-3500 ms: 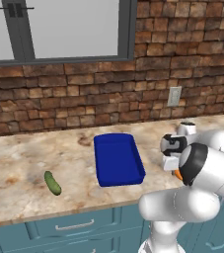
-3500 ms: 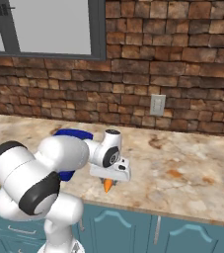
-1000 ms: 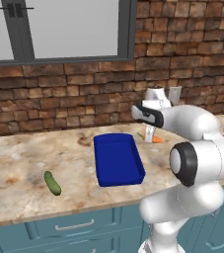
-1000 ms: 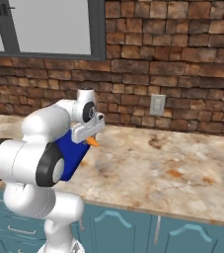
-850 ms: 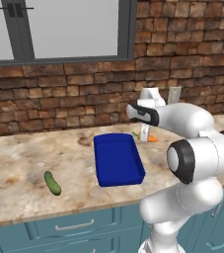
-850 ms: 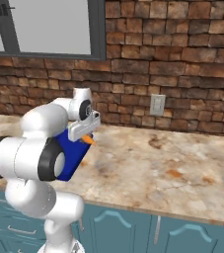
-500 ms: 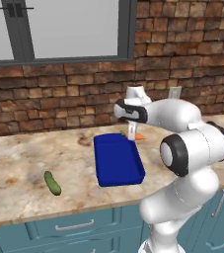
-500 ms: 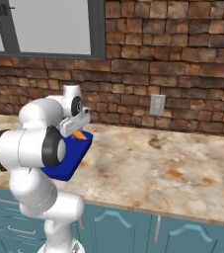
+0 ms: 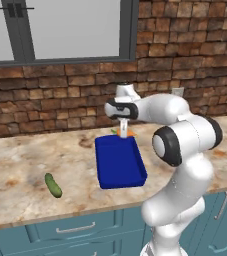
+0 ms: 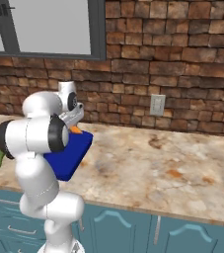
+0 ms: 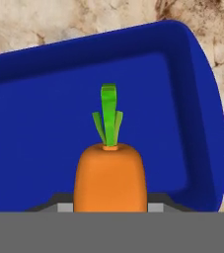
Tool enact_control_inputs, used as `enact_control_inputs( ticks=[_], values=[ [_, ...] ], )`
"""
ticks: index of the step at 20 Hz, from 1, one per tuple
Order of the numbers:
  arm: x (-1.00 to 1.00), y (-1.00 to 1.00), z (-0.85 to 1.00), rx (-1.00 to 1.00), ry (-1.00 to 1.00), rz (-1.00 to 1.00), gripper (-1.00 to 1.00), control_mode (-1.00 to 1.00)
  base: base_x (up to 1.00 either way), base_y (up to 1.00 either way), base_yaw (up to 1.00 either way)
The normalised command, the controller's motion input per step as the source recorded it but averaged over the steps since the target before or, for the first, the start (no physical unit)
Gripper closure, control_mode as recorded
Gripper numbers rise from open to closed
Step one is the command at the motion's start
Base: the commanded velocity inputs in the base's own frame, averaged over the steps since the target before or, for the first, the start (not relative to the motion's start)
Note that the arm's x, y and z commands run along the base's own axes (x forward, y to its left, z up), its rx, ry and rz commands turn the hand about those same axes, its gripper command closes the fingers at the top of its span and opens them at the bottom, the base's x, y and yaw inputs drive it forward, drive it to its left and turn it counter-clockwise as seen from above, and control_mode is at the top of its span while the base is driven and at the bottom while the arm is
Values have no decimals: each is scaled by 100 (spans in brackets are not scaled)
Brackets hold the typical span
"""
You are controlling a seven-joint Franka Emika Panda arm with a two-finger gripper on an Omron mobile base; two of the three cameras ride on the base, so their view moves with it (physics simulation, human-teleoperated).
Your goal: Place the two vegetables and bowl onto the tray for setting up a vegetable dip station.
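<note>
Brick wall and a window back a marbled stone table (image 9: 30, 165) above blue cabinet fronts, where the deep blue tray (image 9: 119, 162) lies flat and bare inside. Above the tray's far end, the tool (image 9: 123, 131) is pinching the orange carrot (image 11: 110, 175), whose green top points out over the blue floor in the hand view. Well apart to the left of the tray in the left base view, the dark green cucumber (image 9: 53, 185) lies on the table.

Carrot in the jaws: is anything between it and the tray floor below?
Nothing visible. The carrot hangs over the blue tray, whose floor beneath it is bare; the cucumber lies apart on the counter.
</note>
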Motion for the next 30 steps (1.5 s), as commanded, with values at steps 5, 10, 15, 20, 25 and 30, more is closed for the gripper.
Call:
enact_control_inputs(
  ticks=[5,10,15,20,25,30],
  values=[
    [46,12,-22,0,0,6,100,-100,0,0,0],
    [48,6,-21,0,0,6,100,-100,0,0,0],
    [33,8,-37,0,0,6,100,-100,0,0,0],
    [18,3,-37,0,-1,8,100,-100,0,0,0],
    [11,0,-20,0,0,7,100,-100,0,0,0],
    [1,1,-10,0,0,6,100,-100,0,0,0]
  ],
)
